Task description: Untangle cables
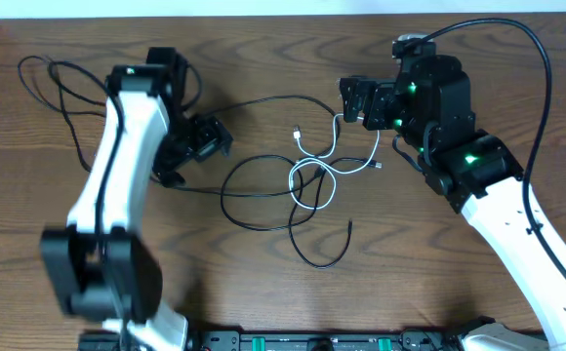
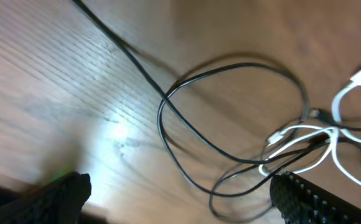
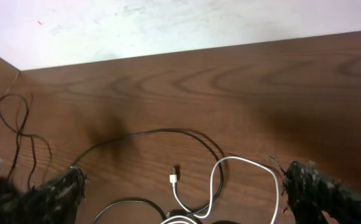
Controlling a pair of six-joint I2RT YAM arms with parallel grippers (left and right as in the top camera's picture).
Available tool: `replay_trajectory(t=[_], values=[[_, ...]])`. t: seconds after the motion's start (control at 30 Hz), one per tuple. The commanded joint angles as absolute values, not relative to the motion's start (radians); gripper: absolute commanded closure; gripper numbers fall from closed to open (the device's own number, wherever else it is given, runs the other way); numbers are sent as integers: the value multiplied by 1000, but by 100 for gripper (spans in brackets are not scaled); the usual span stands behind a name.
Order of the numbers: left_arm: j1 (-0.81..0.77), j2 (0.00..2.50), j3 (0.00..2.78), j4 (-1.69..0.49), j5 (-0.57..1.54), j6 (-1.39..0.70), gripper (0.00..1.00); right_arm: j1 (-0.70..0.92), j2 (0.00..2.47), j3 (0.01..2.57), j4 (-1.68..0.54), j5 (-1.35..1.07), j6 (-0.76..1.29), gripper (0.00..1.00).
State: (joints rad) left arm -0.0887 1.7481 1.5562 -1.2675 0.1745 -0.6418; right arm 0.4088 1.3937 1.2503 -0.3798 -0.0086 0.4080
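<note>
white cable (image 1: 308,154) tangled with black cables (image 1: 254,192) on desk (image 1: 263,58). left gripper (image 1: 207,139) just left of white cable, released, empty; right gripper (image 1: 355,101) just right, same.

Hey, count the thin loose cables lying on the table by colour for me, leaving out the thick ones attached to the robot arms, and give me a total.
Black cables: 2, as far as the tangle lets me trace them
White cable: 1
Total: 3
</note>
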Motion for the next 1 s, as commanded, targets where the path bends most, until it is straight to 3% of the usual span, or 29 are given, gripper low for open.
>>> replay_trajectory(t=[0.0,0.23,0.53,0.73,0.8,0.9,0.97], values=[[-181,1709,1477,-1227,33,-820,2,407,1393,1261,-376,-10,392,1],[-340,1741,1295,-991,87,-1043,2,407,1393,1261,-384,-11,395,1],[-361,1745,1208,-874,86,-1159,2,407,1393,1261,-383,-11,396,1],[-361,1745,1096,-707,86,-1222,14,407,1393,1261,-382,-11,396,1],[-362,1745,1082,-681,86,-1222,26,407,1393,1261,-382,-11,396,1],[-362,1745,1067,-671,86,-1255,30,407,1393,1261,-378,-11,396,1],[-361,1745,1066,-668,86,-1258,41,407,1393,1261,-378,-11,396,1]])
